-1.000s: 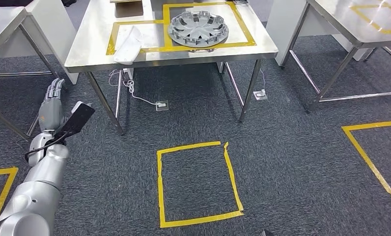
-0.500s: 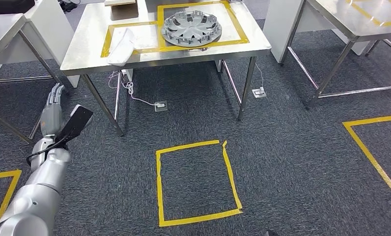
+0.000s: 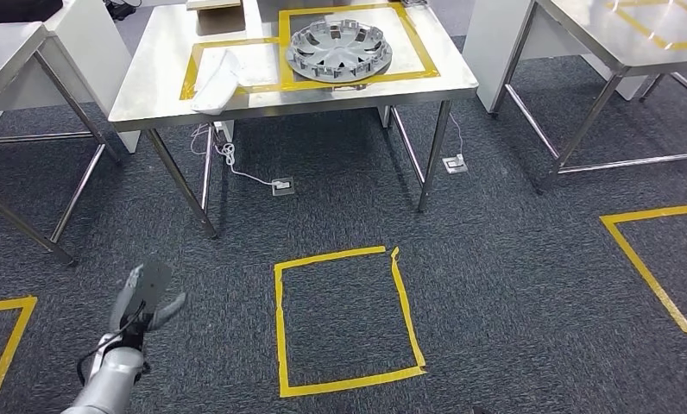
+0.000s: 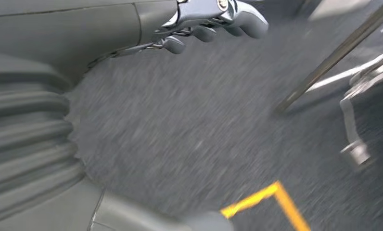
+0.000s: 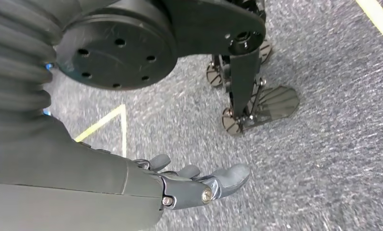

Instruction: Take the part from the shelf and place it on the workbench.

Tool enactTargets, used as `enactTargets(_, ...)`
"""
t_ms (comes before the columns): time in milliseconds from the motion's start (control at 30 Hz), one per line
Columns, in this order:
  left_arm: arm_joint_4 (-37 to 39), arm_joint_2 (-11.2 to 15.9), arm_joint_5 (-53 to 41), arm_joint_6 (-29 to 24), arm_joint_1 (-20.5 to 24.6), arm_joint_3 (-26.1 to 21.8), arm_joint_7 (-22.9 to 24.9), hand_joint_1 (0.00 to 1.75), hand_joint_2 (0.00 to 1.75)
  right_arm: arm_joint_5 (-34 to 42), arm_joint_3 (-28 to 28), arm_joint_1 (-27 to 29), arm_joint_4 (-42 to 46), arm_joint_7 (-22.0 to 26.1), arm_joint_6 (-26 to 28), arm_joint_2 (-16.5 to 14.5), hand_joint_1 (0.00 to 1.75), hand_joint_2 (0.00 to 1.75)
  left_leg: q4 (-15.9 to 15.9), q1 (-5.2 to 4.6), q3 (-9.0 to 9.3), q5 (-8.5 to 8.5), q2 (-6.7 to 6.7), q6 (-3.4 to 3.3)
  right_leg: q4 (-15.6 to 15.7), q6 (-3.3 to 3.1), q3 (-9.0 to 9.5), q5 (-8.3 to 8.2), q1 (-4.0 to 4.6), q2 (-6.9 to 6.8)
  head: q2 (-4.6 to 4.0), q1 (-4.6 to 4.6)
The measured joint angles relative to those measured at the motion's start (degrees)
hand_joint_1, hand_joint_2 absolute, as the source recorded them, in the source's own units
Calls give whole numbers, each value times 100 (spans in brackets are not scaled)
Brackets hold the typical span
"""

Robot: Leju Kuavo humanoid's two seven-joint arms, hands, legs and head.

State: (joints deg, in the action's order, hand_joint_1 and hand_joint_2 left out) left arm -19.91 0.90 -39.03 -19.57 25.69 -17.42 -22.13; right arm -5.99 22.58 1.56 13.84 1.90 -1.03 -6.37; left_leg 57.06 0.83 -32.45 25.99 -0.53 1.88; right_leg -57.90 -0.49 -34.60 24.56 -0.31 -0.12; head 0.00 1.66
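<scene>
Hanging low at the near left of the head view, the left robot hand [image 3: 146, 297] holds nothing; its fingers [image 4: 206, 32] lie loosely apart over the dark carpet [image 3: 495, 259], as the left wrist view also shows, though that picture is blurred. The right robot hand [image 5: 199, 185] hangs beside the body in the right wrist view, fingers gently spread and empty, with carpet and a line of yellow tape beneath it.

Just ahead on the floor lies a square of yellow tape [image 3: 349, 319], with part of another off to the right.

Beyond that stands the steel desk [image 3: 150, 103], well apart from both hands. On it, inside a yellow taped frame, rests the part [image 3: 338, 49]: a round silver wheel cover lying flat, with spokes and a raised rim. Beside it, in a smaller taped frame, lies a white curved piece [image 3: 215, 79]. No shelf can be made out from here.

The wheel cover looks like thin moulded plastic, so probably light and fairly stiff, but wide and awkward for one hand, and its smooth finish may slip. The outer rim seems the best hold, with fingers hooked through a gap between spokes; squeezing a spoke hard could crack it.
</scene>
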Motion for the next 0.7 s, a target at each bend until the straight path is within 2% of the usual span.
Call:
enactTargets(500, -97, -25, 1958, 970, -1778, 768, 1102, 0, 0, 296, -1062, 366, 380, -87, 46, 271, 0, 0, 5, -1, -7, 16, 0, -44, 17, 20, 10, -13, -2, -2, 0, 0)
enactTargets(700, -134, -42, 2732, 1355, -2429, 1059, 1542, 0, 0, 412, -1455, 499, 517, -127, 62, 375, 0, 0, 6, 0, -9, 18, -1, -36, 17, 21, 7, -4, -1, -2, 0, 0)
